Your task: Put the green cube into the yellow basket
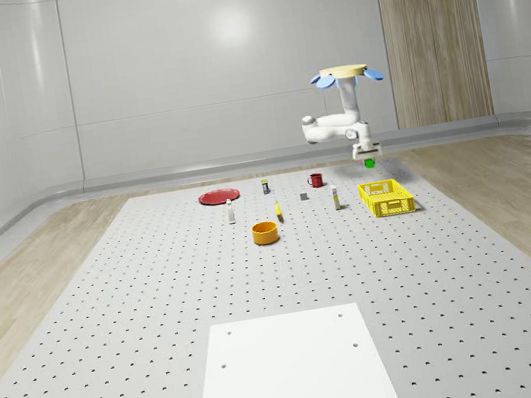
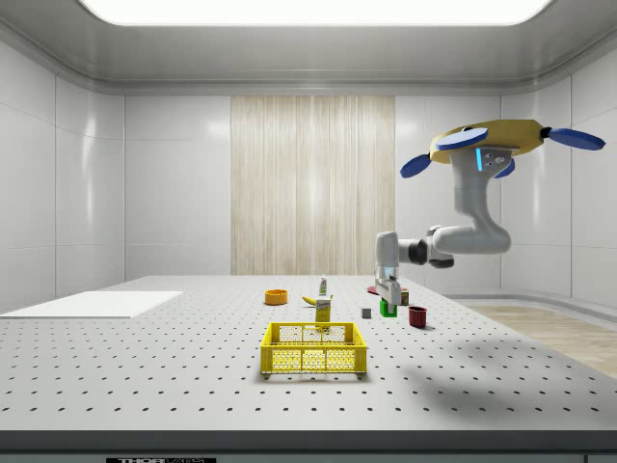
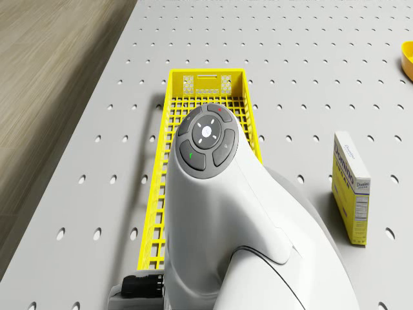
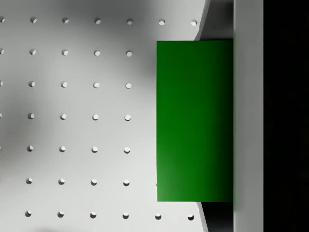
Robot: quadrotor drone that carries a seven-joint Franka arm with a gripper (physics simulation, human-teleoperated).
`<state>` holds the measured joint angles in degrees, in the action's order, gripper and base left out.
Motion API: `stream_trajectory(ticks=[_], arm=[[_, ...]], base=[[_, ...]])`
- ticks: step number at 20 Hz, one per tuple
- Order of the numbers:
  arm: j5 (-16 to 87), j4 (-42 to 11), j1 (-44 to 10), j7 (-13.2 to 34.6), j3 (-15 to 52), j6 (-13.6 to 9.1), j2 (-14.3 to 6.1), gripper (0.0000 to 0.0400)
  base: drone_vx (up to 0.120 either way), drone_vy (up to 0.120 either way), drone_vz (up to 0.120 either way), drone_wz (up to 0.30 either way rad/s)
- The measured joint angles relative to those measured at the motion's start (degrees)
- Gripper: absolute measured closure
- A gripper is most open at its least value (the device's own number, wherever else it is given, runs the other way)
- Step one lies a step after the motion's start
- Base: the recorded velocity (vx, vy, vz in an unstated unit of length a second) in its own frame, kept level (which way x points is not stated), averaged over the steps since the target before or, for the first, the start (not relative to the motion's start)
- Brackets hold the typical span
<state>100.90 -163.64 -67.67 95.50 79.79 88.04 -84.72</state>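
The gripper is clamped on the green cube, a flat-faced, matte block that hangs in the air below the wrist. In the wrist view the cube sits hard against one pale finger, with the dotted grey table far beneath it. From the side, the cube hangs above the table, off toward the side view's right of the basket and farther from that camera.

The arm is glossy white, rounded at its joints, bent in an elbow under the drone. The drone hovers with blue rotor blades around a tan disc body, just behind the basket.

That basket is a yellow open-lattice plastic crate, rectangular, standing on the perforated table. In the drone view its mesh lies under the arm's round grey button cap.

Farther out stand a yellow carton, a dark red mug, a flat red plate, an orange bowl and a smooth white slab.
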Motion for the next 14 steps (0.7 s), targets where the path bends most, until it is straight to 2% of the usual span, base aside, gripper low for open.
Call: stream_trajectory(ticks=[14], arm=[[-0.7,0.1,-0.3,0.4,0.2,1.5,-1.7,0.0150]], base=[[0.120,0.000,0.000,0.000]])
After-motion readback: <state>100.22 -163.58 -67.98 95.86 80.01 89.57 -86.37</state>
